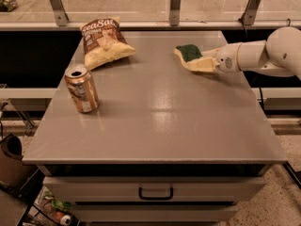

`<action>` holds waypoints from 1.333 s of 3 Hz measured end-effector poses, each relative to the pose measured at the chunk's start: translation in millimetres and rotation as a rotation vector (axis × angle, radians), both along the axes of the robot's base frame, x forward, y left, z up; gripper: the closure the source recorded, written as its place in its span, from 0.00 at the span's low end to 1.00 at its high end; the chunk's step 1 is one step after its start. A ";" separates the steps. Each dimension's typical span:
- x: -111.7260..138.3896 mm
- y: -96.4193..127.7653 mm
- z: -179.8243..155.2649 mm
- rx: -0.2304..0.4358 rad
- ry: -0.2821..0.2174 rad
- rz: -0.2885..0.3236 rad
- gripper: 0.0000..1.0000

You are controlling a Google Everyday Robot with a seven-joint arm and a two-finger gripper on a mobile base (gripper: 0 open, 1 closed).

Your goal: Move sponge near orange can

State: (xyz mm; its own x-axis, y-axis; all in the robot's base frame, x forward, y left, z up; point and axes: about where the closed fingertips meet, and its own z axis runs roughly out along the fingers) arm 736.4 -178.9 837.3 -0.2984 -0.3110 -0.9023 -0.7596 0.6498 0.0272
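Gripper (198,63): located over the far right part of the table (164,121), at the end of a white arm (263,55) entering from the right edge; its cream fingers are closed around the sponge.

Sponge (189,52): held in the gripper with the dark green top turned upward; whether it touches the tabletop cannot be told.

Orange can (82,88): stood upright near the left edge of the table, well apart from the sponge.

Chip bag (104,42): laid at the far left of the table, behind the can.

Drawer handle (155,193): seen on the front below the tabletop.
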 end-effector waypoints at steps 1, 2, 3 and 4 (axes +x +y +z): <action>0.5 3.1 -1.4 0.001 0.002 0.005 1.00; 0.5 3.1 -1.4 0.001 0.002 0.005 1.00; 0.4 -2.6 4.4 0.006 0.008 0.029 1.00; -1.6 -28.6 16.1 0.028 0.022 0.070 1.00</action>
State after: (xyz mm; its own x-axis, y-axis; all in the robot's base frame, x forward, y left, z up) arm 734.9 -207.5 853.4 -0.2965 -0.3067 -0.9044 -0.8024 0.5936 0.0617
